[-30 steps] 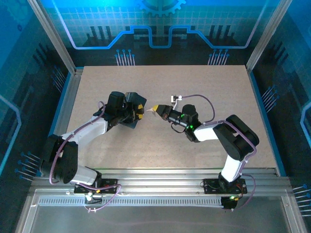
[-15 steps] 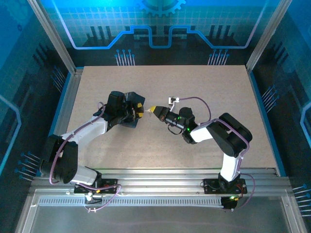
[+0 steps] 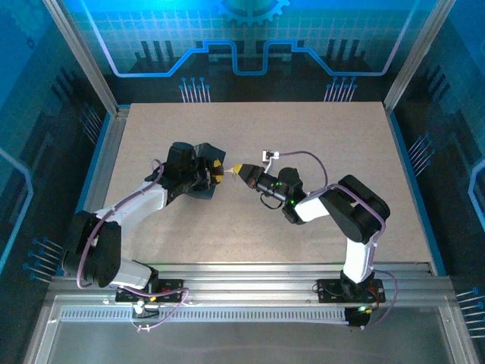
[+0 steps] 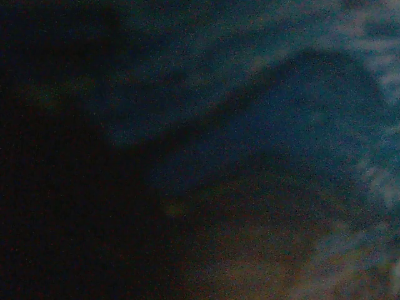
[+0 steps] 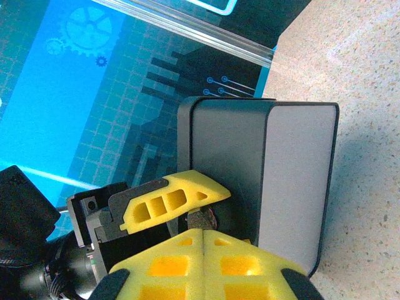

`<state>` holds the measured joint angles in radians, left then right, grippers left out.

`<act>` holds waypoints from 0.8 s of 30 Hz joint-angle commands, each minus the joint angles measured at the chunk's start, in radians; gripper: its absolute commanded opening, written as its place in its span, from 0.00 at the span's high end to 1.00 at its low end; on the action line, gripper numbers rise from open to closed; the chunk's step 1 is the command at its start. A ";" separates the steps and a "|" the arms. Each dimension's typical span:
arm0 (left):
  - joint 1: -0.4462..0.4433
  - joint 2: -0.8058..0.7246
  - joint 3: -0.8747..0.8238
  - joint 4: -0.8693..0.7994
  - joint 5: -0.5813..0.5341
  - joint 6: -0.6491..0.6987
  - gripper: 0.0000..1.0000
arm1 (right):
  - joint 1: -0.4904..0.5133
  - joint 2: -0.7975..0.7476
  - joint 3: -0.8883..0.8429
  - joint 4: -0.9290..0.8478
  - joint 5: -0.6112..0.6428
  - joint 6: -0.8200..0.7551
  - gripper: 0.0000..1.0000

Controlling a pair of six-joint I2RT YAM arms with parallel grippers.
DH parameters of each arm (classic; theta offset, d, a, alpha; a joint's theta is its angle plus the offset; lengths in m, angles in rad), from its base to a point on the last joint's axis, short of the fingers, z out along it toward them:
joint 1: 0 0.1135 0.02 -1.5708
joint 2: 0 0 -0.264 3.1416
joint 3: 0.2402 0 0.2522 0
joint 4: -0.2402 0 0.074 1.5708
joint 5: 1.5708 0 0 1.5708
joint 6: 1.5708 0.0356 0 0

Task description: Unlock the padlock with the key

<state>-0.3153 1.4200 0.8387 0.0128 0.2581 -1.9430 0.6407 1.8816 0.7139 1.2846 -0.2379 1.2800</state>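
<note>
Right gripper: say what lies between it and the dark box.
Right wrist view: a yellow finger of the left gripper and a small brownish metal piece lie between the shut right gripper and the dark box.

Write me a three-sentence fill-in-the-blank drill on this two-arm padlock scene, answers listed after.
The right gripper has its jaws ____ . The other gripper, beside the dark-rimmed rectangular box with a grey face, belongs to the ____ arm. Both grippers' blocky plastic fingers are coloured ____ .
Missing words: shut; left; yellow.
</note>
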 commanded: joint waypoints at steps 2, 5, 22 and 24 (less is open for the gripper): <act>-0.001 -0.038 -0.001 0.051 0.007 -0.024 1.00 | 0.025 0.023 0.032 0.051 0.020 0.000 1.00; -0.001 -0.039 0.000 0.050 0.007 -0.026 1.00 | 0.028 0.030 0.041 0.056 0.018 -0.001 1.00; 0.005 -0.049 -0.013 0.082 0.005 -0.059 1.00 | 0.048 0.040 0.024 0.074 0.012 -0.007 1.00; 0.004 -0.049 -0.013 0.087 0.006 -0.060 1.00 | 0.051 0.042 0.024 0.078 0.009 -0.010 1.00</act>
<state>-0.3092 1.4117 0.8280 0.0334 0.2420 -1.9900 0.6537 1.9045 0.7349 1.3132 -0.2161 1.2831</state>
